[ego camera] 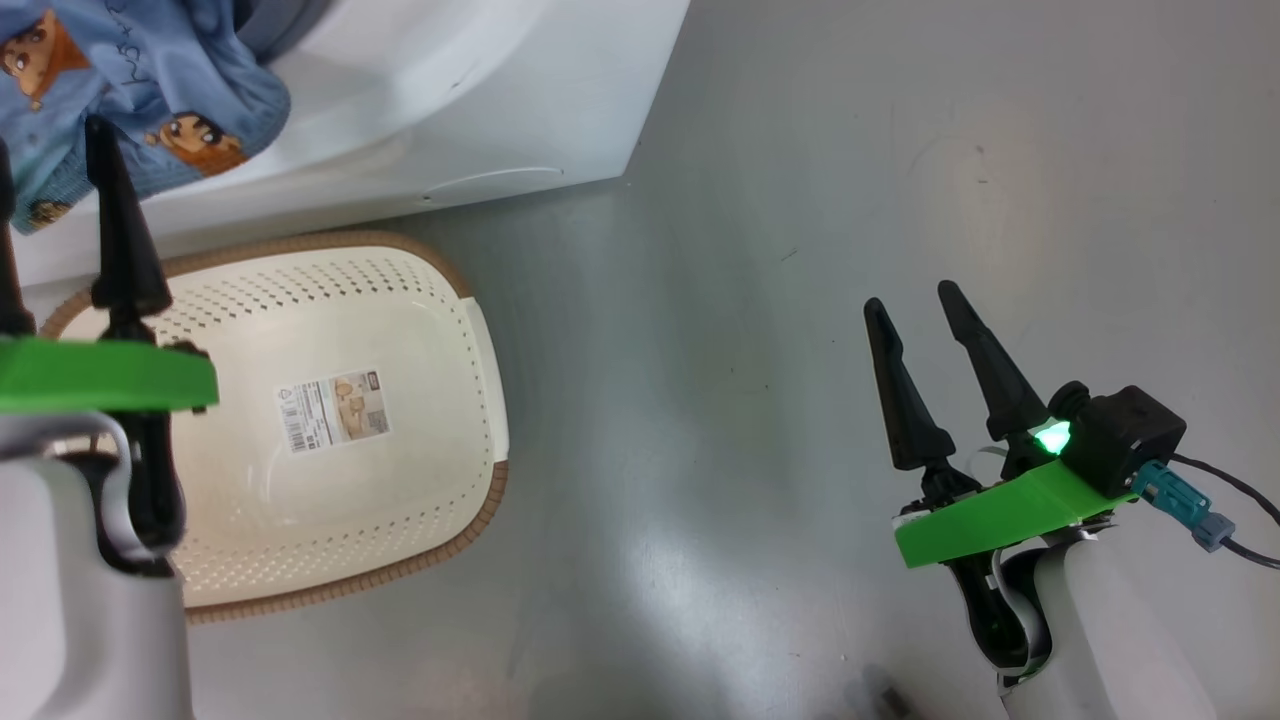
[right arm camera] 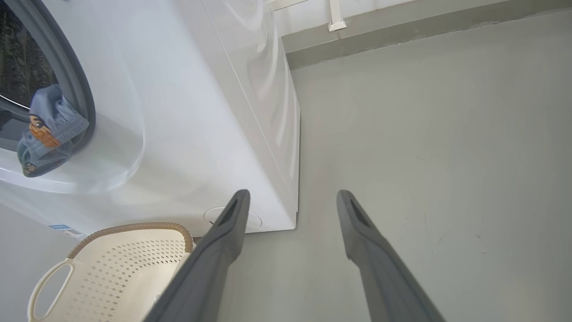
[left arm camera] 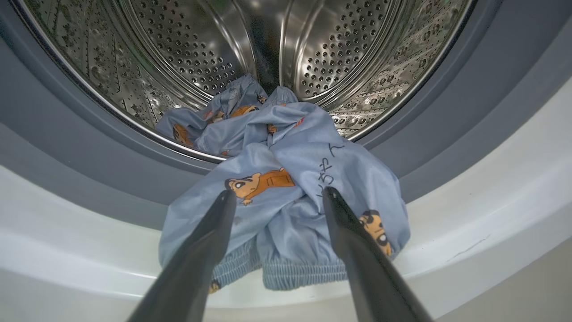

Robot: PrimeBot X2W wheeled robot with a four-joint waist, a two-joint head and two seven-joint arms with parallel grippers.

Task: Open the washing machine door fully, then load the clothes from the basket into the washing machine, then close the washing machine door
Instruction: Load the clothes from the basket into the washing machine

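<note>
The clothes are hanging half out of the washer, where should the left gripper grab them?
Probably the bunched middle of the clothes, above the ribbed hem drooping past the gasket. Come straight from the front: the open left gripper straddles that bulge, facing the drum.

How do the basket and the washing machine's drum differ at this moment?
The basket is cream plastic with a brown rim; the drum is shiny steel. The basket holds just a label sticker, while the drum holds part of the clothes, whose rest hangs out over the gasket. Both are perforated.
</note>
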